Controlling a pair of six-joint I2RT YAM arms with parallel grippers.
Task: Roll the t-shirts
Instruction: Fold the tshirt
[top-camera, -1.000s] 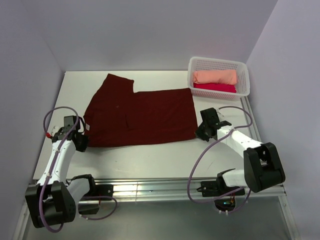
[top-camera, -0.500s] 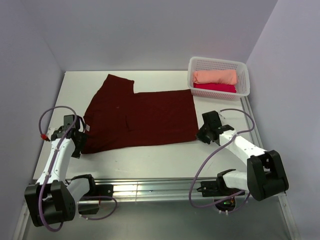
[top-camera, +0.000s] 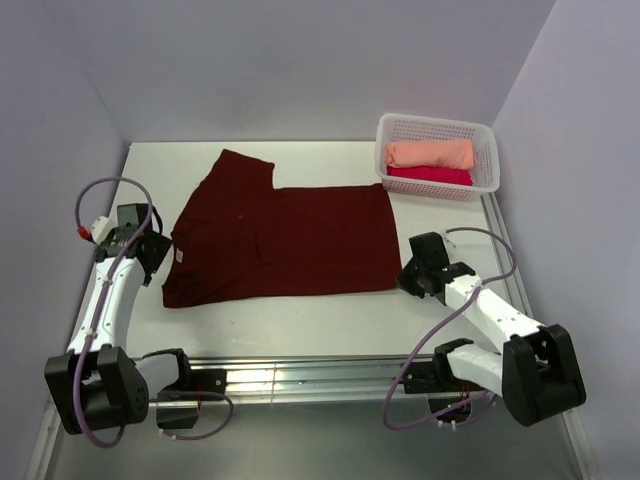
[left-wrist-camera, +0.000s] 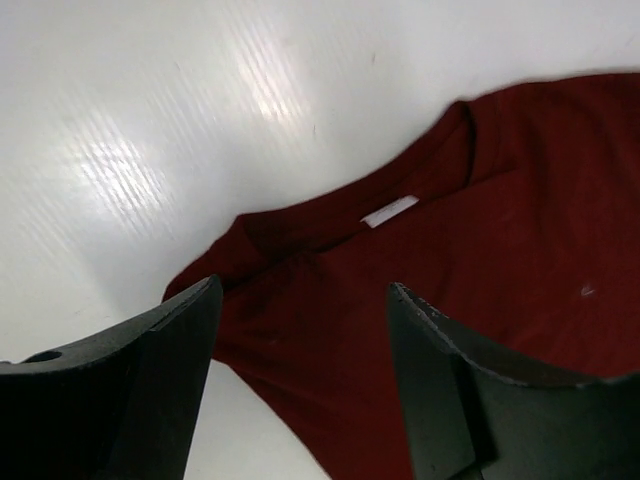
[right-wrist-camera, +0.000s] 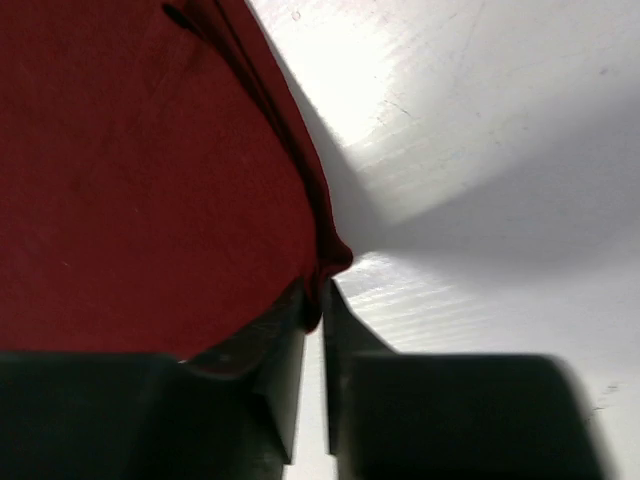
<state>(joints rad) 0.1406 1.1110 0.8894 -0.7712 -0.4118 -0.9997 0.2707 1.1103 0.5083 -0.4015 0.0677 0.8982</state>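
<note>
The dark maroon t-shirt (top-camera: 280, 240) lies spread flat on the white table, its pale neck label (top-camera: 180, 256) at the left edge. My left gripper (top-camera: 150, 255) hovers open just left of that edge; in the left wrist view its jaws (left-wrist-camera: 305, 290) stand wide apart above the cloth (left-wrist-camera: 480, 250) near the label (left-wrist-camera: 390, 212), holding nothing. My right gripper (top-camera: 412, 280) is at the shirt's near right corner. In the right wrist view its fingers (right-wrist-camera: 315, 295) are almost together, with the tip of the hem (right-wrist-camera: 150, 180) caught between them.
A white mesh basket (top-camera: 437, 122) stands at the back right, holding a rolled peach t-shirt (top-camera: 430, 153) and a crimson-pink one (top-camera: 430, 176). Grey walls close in the table on the left, back and right. A metal rail (top-camera: 300, 375) runs along the near edge.
My left gripper has opened, let go of the shirt's left edge and drawn back to the left. The right arm has pulled the near right corner toward the near right.
</note>
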